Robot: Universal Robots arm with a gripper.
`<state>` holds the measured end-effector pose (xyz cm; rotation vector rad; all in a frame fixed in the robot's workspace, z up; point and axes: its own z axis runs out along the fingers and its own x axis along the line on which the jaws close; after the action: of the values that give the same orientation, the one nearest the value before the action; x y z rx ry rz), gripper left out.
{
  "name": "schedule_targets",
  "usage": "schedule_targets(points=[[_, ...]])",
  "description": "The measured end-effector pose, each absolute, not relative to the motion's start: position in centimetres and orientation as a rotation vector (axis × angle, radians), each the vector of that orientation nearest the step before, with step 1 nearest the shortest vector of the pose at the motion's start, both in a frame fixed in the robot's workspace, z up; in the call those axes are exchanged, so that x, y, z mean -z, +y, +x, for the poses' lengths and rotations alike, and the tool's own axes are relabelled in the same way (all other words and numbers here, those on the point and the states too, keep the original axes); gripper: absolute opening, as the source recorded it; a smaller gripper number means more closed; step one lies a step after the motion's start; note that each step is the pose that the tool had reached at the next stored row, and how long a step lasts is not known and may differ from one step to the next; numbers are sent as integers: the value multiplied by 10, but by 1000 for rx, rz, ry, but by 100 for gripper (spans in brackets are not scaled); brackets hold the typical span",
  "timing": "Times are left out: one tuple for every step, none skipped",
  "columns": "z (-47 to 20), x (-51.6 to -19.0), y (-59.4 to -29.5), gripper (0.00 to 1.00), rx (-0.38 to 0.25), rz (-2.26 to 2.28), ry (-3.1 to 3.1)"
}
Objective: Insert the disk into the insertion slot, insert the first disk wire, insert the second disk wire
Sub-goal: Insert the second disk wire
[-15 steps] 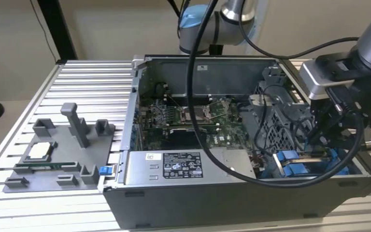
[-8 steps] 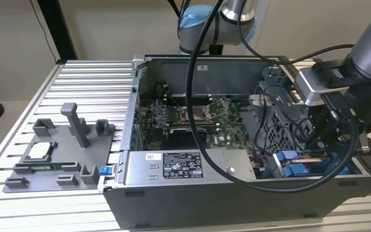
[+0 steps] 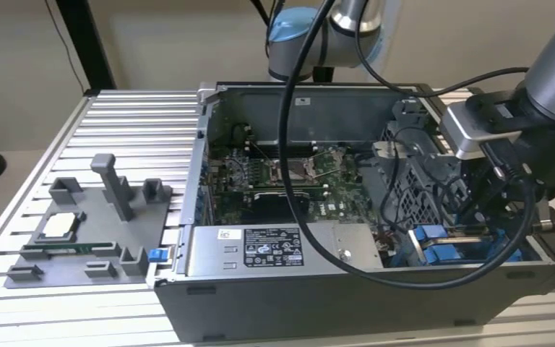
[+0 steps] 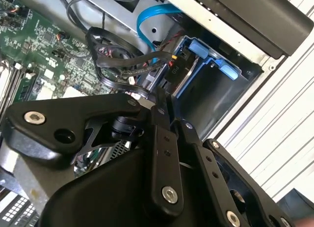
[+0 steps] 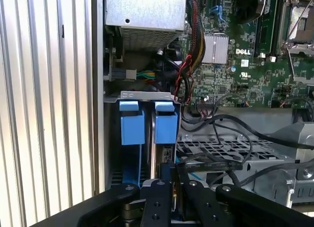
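Gripper (image 5: 172, 187) low in the slot (image 5: 147, 97), fingers narrowed on a wire connector (image 5: 168, 156) just ahead; disk (image 5: 149, 153) seated on edge between blue rails; best pressed straight, cables kept clear.

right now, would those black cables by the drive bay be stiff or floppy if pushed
Probably floppy: the black cables sag in loose loops over the metal cage. Likely springy too, since the curves look smooth, not kinked. They seem light and apt to snag the gripper.
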<state>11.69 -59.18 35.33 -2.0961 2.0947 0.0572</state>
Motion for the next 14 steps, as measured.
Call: schedule_targets(points=[[117, -353, -592, 0, -57, -2096, 2095], [117, -353, -592, 0, -57, -2096, 2095], [117, -353, -592, 0, -57, -2096, 2095], [117, -353, -592, 0, -56, -2096, 2094], [117, -352, -592, 0, -54, -2095, 2093], [117, -352, -592, 0, -52, -2094, 2092], [117, -351, -592, 0, -49, -2093, 2091], [117, -350, -592, 0, -46, -2093, 2090], [117, -350, -592, 0, -43, -2093, 2088], [117, -349, -592, 0, -38, -2093, 2087], [117, -348, -592, 0, -33, -2093, 2085], [117, -347, -592, 0, -30, -2093, 2083], [117, -347, -592, 0, -26, -2093, 2081], [117, -346, -592, 0, -24, -2092, 2080]])
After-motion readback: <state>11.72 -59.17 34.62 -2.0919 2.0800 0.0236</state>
